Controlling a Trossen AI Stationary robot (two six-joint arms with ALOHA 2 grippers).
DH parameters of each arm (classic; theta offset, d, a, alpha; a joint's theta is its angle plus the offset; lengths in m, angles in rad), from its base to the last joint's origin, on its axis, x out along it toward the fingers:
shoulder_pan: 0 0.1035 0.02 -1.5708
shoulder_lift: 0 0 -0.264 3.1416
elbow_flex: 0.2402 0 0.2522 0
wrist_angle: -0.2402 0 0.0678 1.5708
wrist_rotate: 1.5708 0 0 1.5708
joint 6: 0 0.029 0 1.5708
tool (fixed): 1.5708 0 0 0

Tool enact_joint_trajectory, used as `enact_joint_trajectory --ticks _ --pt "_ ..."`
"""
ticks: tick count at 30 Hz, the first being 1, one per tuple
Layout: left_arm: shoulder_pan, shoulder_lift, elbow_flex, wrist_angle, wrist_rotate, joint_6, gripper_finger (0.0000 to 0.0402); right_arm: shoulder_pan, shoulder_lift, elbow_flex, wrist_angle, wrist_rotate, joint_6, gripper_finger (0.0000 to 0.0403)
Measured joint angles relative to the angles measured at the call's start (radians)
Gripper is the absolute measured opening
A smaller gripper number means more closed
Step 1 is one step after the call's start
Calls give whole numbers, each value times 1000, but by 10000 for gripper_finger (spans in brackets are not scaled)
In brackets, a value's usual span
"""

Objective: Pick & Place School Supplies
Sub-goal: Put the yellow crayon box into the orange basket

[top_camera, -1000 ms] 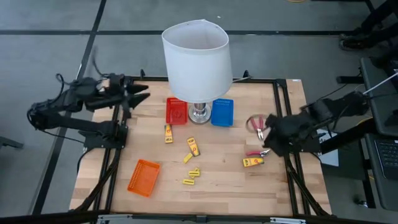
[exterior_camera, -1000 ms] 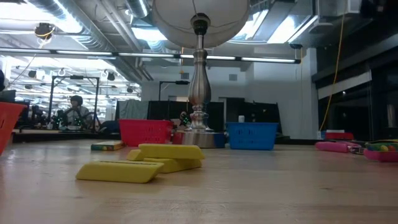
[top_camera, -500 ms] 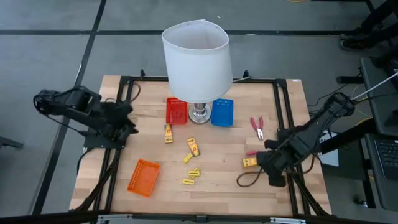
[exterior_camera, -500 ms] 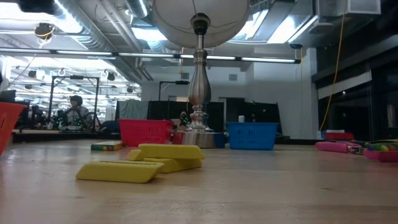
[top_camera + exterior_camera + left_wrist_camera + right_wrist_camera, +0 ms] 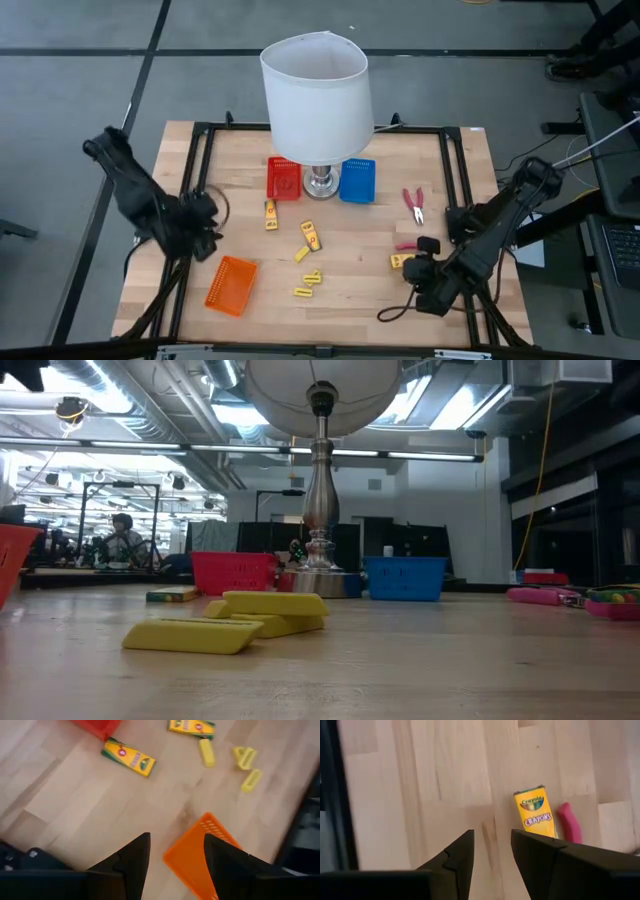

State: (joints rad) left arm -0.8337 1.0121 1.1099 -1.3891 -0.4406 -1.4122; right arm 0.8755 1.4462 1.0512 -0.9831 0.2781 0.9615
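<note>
Three yellow crayon packets lie flat on the table (image 5: 270, 213), (image 5: 313, 236), (image 5: 403, 260). Small plain yellow pieces (image 5: 302, 253), (image 5: 313, 277), (image 5: 304, 292) lie near the middle. Red-handled pliers (image 5: 413, 203) and a pink-handled tool (image 5: 405, 245) lie on the right. My left gripper (image 5: 203, 228) hovers open at the table's left side, just far of the orange basket (image 5: 200, 855). My right gripper (image 5: 420, 272) hovers open on the near side of the right crayon packet (image 5: 535, 811) and the pink handle (image 5: 568, 822). Neither touches anything.
A white-shaded lamp (image 5: 315, 95) stands at the far middle, with a red basket (image 5: 284, 178) and a blue basket (image 5: 357, 180) on either side of its base. The orange basket (image 5: 231, 285) lies near left. A black frame rail (image 5: 195, 160) borders the wooden top.
My left arm has swung from the far left corner toward the near edge and now points down by the orange basket. My right arm has moved from beside the red pliers toward the near edge, ending just near of the right crayon packet. The supplies have stayed put.
</note>
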Motion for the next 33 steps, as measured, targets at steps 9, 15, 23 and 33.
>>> enact_joint_trajectory --ticks 9,15,23,33 --pt "-230 275 0 -41 -105 -388 182 -8 58 0 -4 96 8 135" --pt "-298 391 0 35 -107 -518 182 -24 113 0 11 24 12 135" --pt "-335 411 0 61 -103 -565 182 -24 181 0 -38 11 -52 135" --pt "-339 409 0 64 -108 -566 182 -47 220 0 -23 152 9 144"
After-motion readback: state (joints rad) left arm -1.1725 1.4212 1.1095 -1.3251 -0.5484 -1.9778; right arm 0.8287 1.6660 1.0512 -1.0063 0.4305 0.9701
